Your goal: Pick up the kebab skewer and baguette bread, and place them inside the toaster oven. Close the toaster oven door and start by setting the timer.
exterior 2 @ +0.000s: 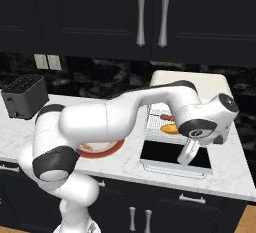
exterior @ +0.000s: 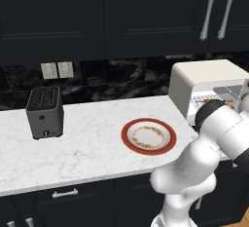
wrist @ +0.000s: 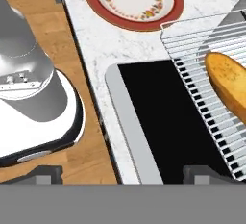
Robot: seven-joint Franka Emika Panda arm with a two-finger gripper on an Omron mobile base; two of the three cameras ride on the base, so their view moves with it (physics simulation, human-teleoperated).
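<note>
The cream-white toaster oven (exterior 2: 192, 81) stands at the counter's right end. Its door (exterior 2: 170, 153) hangs open and lies flat, dark glass up. On the wire rack (exterior 2: 159, 122) inside lie the golden baguette bread (exterior 2: 170, 129) and, behind it, the kebab skewer (exterior 2: 167, 117). My gripper (exterior 2: 184, 160) points down over the open door, fingers spread and empty. In the hand view the gripper (wrist: 126, 174) is open above the door (wrist: 168, 117), near its pale bar handle (wrist: 130, 124). The baguette bread (wrist: 230, 81) rests on the rack (wrist: 202, 50) at the right.
An empty red-rimmed patterned plate (exterior: 148, 136) sits on the marble counter (exterior: 82, 148) left of the oven. A small black slot toaster (exterior: 44, 112) stands farther left by the wall. Dark cabinets (exterior 2: 150, 12) hang above.
</note>
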